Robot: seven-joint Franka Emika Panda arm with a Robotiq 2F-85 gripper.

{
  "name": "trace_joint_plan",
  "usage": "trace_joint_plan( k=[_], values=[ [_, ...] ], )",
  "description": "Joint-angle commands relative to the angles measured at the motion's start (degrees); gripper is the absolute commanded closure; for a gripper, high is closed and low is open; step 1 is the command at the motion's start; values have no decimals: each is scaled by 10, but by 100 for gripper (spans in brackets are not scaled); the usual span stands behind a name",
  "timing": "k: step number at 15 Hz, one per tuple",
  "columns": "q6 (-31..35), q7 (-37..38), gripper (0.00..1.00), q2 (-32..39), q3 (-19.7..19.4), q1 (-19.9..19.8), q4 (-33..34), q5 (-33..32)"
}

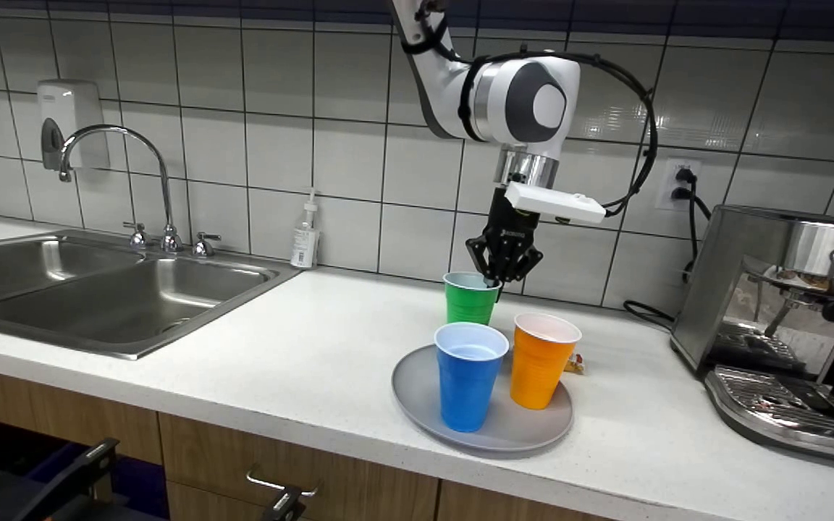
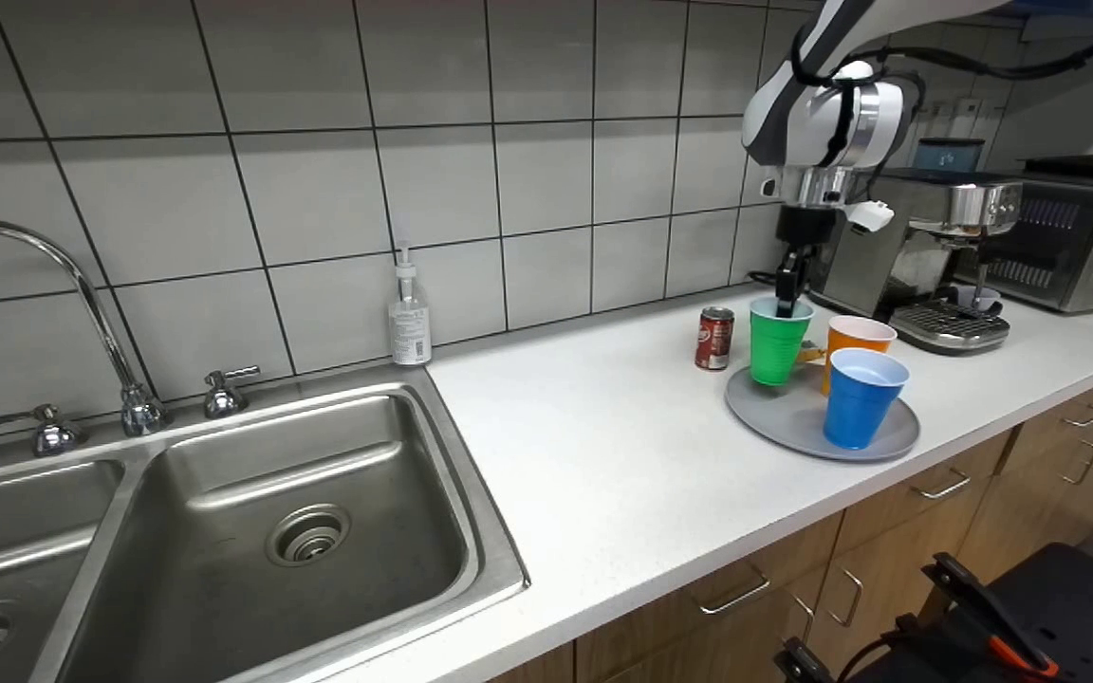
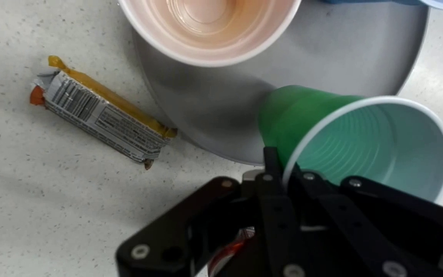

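My gripper (image 3: 284, 169) is shut on the rim of a green cup (image 3: 288, 115), one finger outside its wall and one inside. In both exterior views the arm points down at this green cup (image 2: 776, 349), behind the other cups. Its base appears over the back of a grey plate (image 2: 755, 408); whether it touches the plate I cannot tell. A blue cup (image 1: 468, 383) and an orange cup (image 1: 536, 365) stand upright on that plate. Within the wrist view, the orange cup (image 3: 206, 54) is at the top, while the blue cup is mostly cut off at the corner.
Beside the plate lies a wrapped snack bar (image 3: 102, 113). A red can (image 2: 714, 339) stands left of the green cup, partly hidden under the gripper in the wrist view. A coffee machine (image 1: 786, 289), soap bottle (image 1: 305, 242), sink (image 2: 471, 531) and tiled wall surround the counter.
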Motion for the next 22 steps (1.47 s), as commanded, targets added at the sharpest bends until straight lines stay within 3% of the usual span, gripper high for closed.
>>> trace_joint_plan(
  k=[1,15,16,17,22],
  values=[
    [14,-11,99,12,11,-11,14,-15],
    [48,-4,99,30,18,-11,7,-19],
    [49,-3,71,29,17,-10,6,-21],
    [50,-3,70,29,16,-10,5,-23],
    [48,-3,34,25,16,-10,3,-35]
  ],
)
